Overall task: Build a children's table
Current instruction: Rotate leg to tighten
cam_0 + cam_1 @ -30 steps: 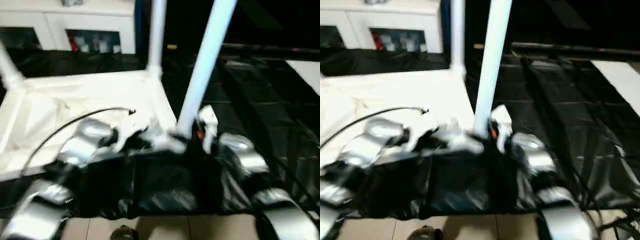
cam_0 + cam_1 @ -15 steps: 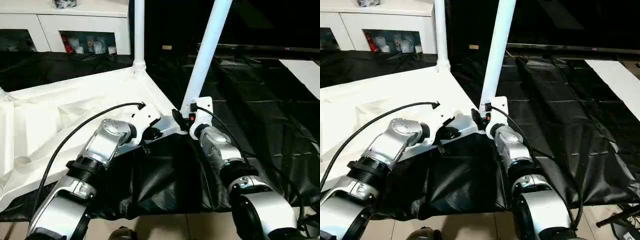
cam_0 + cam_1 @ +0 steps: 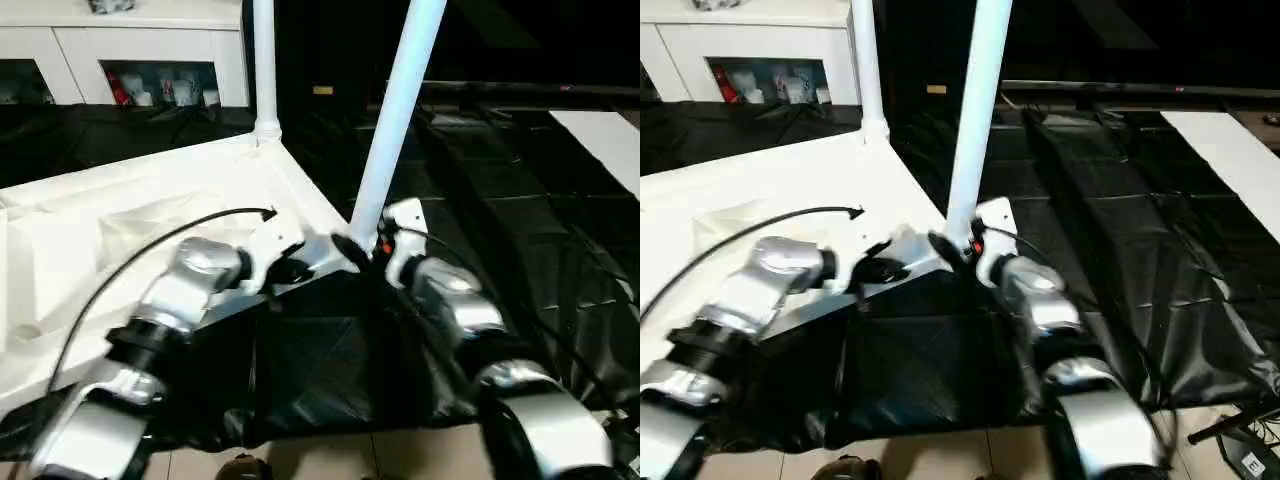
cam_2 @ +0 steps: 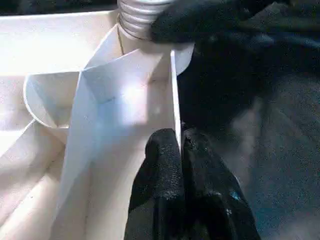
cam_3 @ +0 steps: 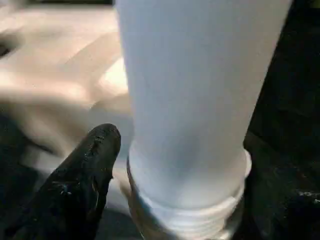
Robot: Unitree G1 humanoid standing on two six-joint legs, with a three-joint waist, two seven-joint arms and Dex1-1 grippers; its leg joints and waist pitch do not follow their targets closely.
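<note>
White plastic forms the table top [image 3: 150, 215], which lies upside down on the black-covered work table [image 3: 520, 210], ribbed underside facing up. Two white legs stand upright from its corner sockets. The far leg [image 3: 264, 60] rises at about 12 o'clock from the centre of the head view. The near leg [image 3: 398, 110] stands at the corner closest to the robot, just right of centre, and leans slightly toward 1 o'clock.

Left gripper [image 4: 180, 150]: the two black fingers [image 4: 160, 165] are pressed together on the thin upright rim [image 4: 174, 90] of the top, one finger on each side of the wall. In the head view this gripper [image 3: 290, 270] sits at about 9 o'clock from the base of the near leg, close beside it.

Right gripper [image 3: 362, 252]: located at the base of the near leg, at the corner socket. The jaws stand apart around the leg. One black finger [image 5: 85, 175] lies just beside the threaded collar [image 5: 190, 215] at the foot of the leg; contact with the leg cannot be confirmed.

A black cable [image 3: 150, 245] arcs over the left forearm [image 3: 180, 295]. White cabinets [image 3: 130, 50] stand behind the work table at about 11 o'clock.
</note>
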